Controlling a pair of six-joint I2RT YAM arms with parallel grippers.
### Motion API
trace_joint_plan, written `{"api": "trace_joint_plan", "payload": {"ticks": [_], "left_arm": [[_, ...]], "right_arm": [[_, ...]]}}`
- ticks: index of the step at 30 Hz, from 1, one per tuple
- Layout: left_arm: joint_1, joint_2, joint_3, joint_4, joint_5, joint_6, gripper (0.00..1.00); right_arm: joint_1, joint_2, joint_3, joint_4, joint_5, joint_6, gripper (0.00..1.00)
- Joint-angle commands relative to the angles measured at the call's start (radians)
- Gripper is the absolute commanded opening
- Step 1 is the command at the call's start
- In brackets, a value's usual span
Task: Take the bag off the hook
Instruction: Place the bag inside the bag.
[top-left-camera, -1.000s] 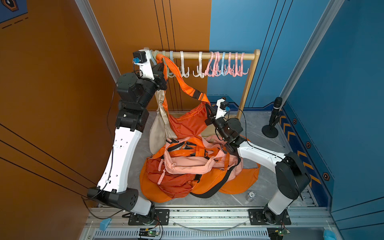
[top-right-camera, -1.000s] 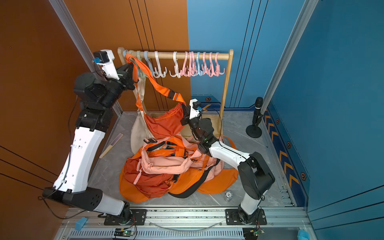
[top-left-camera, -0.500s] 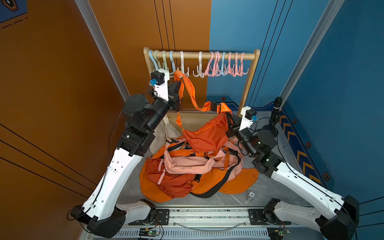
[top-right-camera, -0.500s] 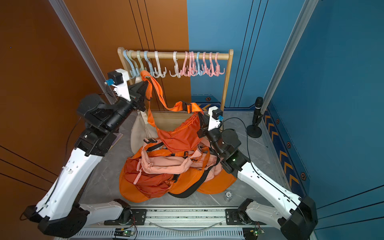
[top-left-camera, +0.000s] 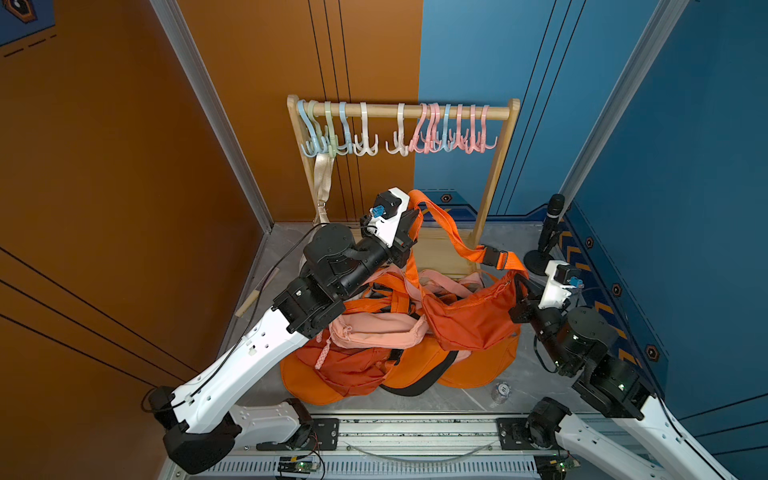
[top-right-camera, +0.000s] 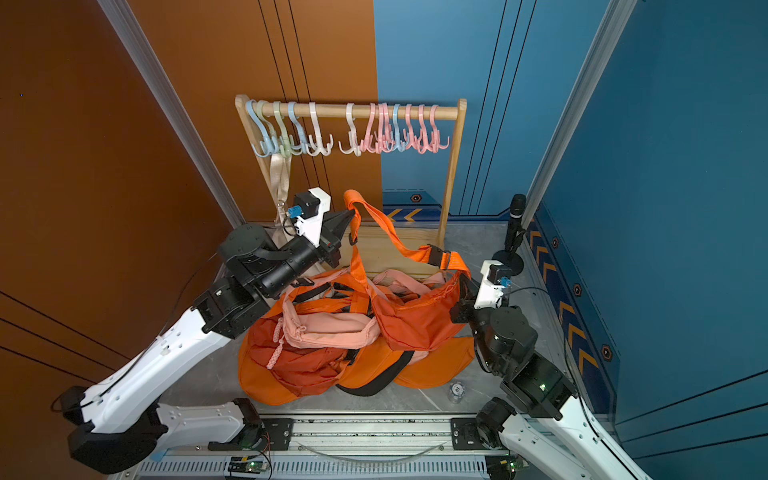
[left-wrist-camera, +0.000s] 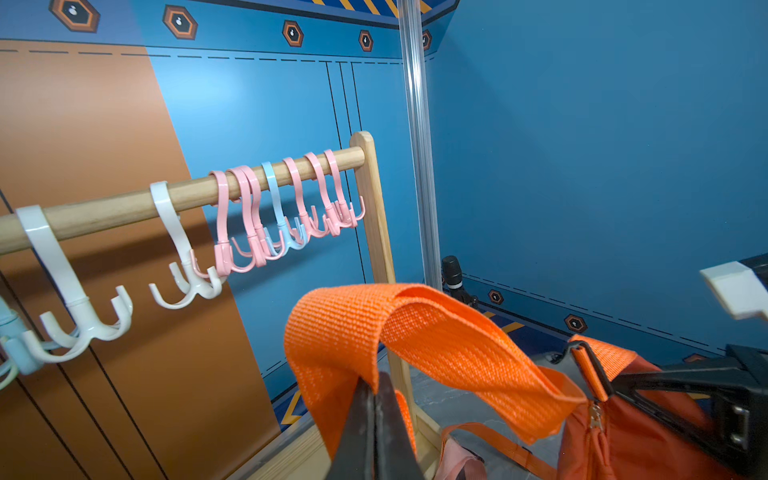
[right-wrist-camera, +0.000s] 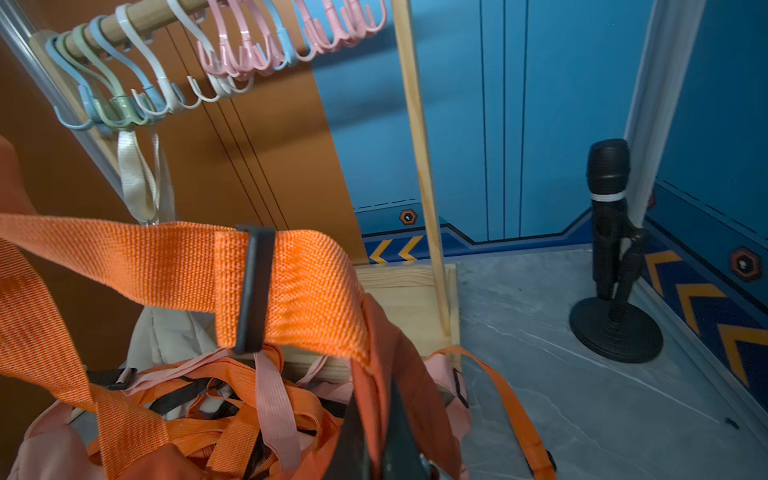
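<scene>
We've got the left gripper (top-left-camera: 415, 217) pinched tight on the orange strap (top-left-camera: 451, 235), fingers flat together with the webbing folded over their tips in the left wrist view; the strap loops free of the wooden rail (top-left-camera: 409, 110), touching none of the hooks (top-left-camera: 451, 141) along it; the right gripper (top-left-camera: 520, 291) is clamped on the right end of the orange bag (top-left-camera: 469, 318), just beside the black buckle (top-left-camera: 490, 254), fabric squeezed between its fingers; so the bag hangs slung between the two arms, below and nearer than the rail, its body in the air above the pile of orange and pink bags (top-left-camera: 374, 349) on the grey floor (top-left-camera: 457, 403); far left, a beige strap (top-left-camera: 323, 183) hangs from a green hook (top-left-camera: 330, 139); far right, a black microphone (top-left-camera: 550, 226) stands on its round base, well apart from the bag.
</scene>
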Motion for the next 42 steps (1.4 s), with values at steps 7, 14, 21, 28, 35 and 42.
{"api": "trace_joint_plan", "payload": {"ticks": [7, 14, 21, 28, 35, 42], "left_arm": [[-0.028, 0.187, -0.001, 0.131, 0.011, -0.102, 0.0], [0.041, 0.392, 0.051, 0.157, 0.108, -0.255, 0.0], [0.071, 0.564, 0.083, 0.171, 0.121, -0.288, 0.0], [0.088, 0.726, 0.159, 0.194, 0.164, -0.31, 0.0], [0.098, 0.823, 0.2, 0.206, 0.164, -0.327, 0.0], [0.104, 0.839, 0.198, 0.213, 0.153, -0.325, 0.38]], "right_arm": [[-0.005, -0.104, -0.086, -0.387, 0.231, 0.286, 0.0], [-0.032, -0.116, -0.288, -0.235, 0.261, 0.41, 0.0], [-0.112, -0.087, -0.446, -0.123, 0.239, 0.485, 0.0], [-0.232, 0.016, -0.531, 0.015, 0.17, 0.506, 0.0], [-0.333, 0.139, -0.568, 0.158, 0.092, 0.498, 0.03], [-0.375, 0.155, -0.551, 0.204, 0.069, 0.453, 0.45]]}}
